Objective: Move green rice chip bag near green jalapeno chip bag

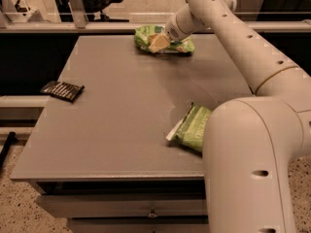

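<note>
- In the camera view, the hand (157,42) is at the far edge of the grey table (116,130), at the end of a white arm (233,38) that reaches in from the near right and crosses the table's right side
- The hand's tan tip is down on the green rice chip bag (144,33), over the middle of the bag and seemingly touching it; I cannot tell whether the hand is clamped on the bag or merely resting against it
- The green rice chip bag lies on the table close to the far edge, a little right of centre; it is puffy and light green, and parts of it show on both sides of the hand
- The green jalapeno chip bag (192,127) lies flat near the table's near right corner, turned at an angle, with a white edge pointing toward the near left; its right part is hidden behind the arm's large lower link (248,169)
- The two bags are well apart, with a stretch of bare table top between them
- A dark flat packet (62,90) with pale stripes lies by the table's left edge, well apart from both bags
- Below the table's front edge there is a drawer front with a small handle (153,212), and a speckled floor (14,217) shows at the lower left
- A pale ledge (97,25) runs behind the table's far edge
</note>
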